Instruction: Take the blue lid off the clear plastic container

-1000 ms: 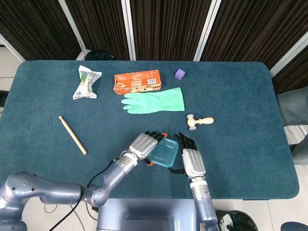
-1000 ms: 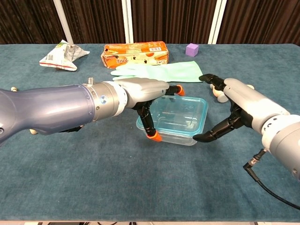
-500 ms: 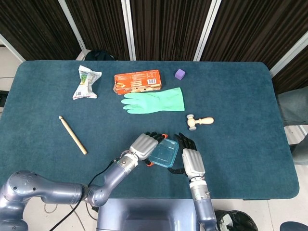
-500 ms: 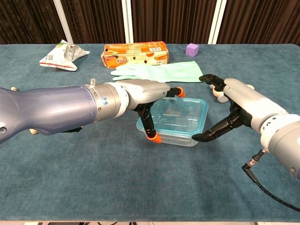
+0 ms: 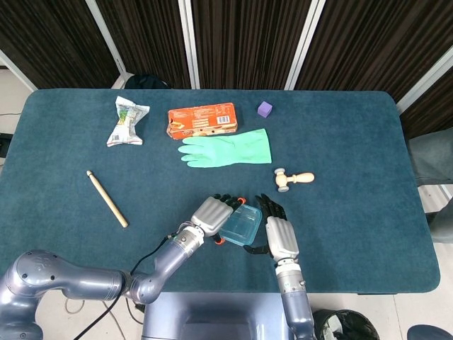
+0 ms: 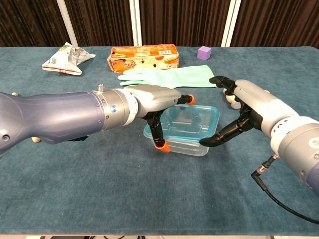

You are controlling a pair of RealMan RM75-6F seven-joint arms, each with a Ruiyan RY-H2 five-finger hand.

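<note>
Clear plastic container [image 6: 183,130] with its blue lid [image 5: 241,224] on sits at the near middle of the teal worktop [image 5: 354,142], between the two hands. Left robot hand [image 6: 149,98] lies over the container's left end, fingers [image 6: 158,134] curled down around its near-left corner, while the right robot hand [image 6: 244,107] is spread, fingertips at the right edge; actual contact is unclear. Farther off lies a green glove [image 5: 228,149].
</note>
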